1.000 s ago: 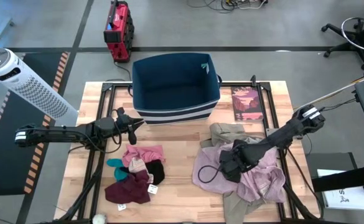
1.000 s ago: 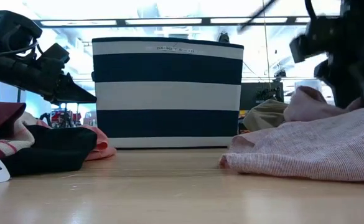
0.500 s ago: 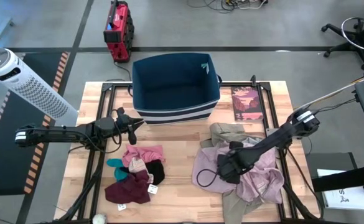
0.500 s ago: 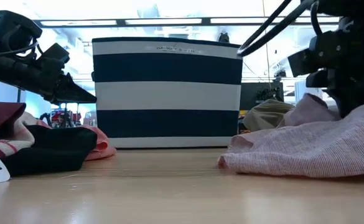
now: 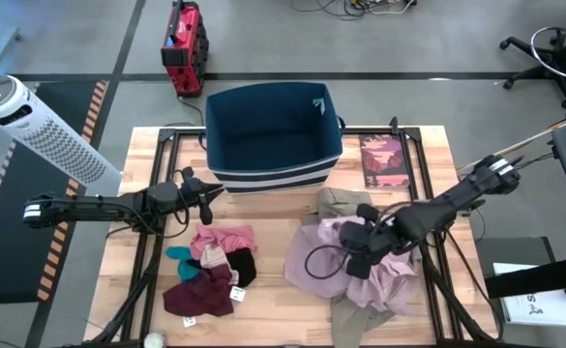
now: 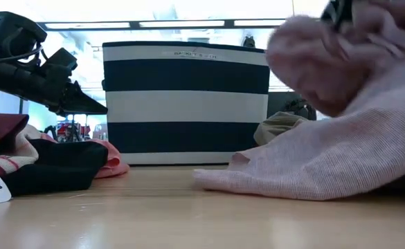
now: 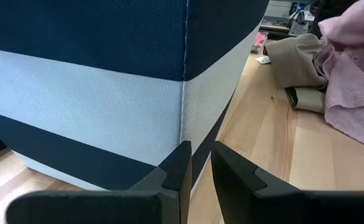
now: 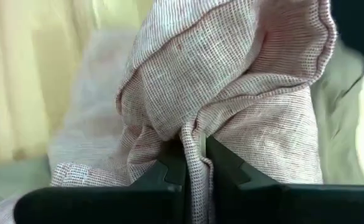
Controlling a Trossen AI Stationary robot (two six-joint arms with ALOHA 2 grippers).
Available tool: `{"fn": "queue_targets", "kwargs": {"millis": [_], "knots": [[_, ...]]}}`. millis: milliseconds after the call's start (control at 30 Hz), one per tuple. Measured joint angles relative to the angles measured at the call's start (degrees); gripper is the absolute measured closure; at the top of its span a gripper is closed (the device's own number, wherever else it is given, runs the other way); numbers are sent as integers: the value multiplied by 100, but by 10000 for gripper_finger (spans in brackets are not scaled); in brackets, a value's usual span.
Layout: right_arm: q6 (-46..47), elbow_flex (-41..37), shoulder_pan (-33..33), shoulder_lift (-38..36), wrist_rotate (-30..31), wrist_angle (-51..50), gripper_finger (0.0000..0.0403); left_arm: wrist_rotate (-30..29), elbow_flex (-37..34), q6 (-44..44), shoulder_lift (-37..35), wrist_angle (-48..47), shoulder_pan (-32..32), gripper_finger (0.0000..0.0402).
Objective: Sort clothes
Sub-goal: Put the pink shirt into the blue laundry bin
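A large mauve-pink shirt lies crumpled on the right half of the table, on top of khaki trousers. My right gripper is above its middle, shut on a raised bunch of it. A pile of small clothes lies at the near left: pink, teal, black and maroon. My left gripper hovers by the bin's near left corner, fingers all but shut, holding nothing. My right gripper pinches a gathered fold of the shirt between its two fingers, several layers bunched together. The fingers come from above, slanting down. The held bunch is lifted off the table, and the shirt's lower part still trails on the wood.
A navy bin with white stripes stands at the far middle of the table. A reddish book lies flat to its right. Bare wood shows between the two clothes piles. A white fan and a red device stand off the table.
My right gripper has shut on the shirt and gone up with it. The gathered middle of the shirt has risen off the table. Its left edge has been dragged a little toward the table's left, while its lower part stays on the wood.
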Motion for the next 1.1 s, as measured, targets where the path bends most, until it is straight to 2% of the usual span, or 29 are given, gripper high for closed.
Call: {"fn": "queue_targets", "kwargs": {"millis": [367, 700, 900, 1100], "knots": [[-886, 1751, 39, 202, 654, -516, 388, 0, 0, 0, 2, -1, 0, 351], [-1755, 2698, 25, 259, 1571, -474, 388, 0, 0, 0, 0, -1, 0, 351], [-2670, 3476, 5, 259, 2106, -119, 388, 0, 0, -2, 1, -1, 2, 351], [-3879, 4256, -217, 259, 2219, 620, 388, 0, 1, -1, 0, -1, 1, 351]]}}
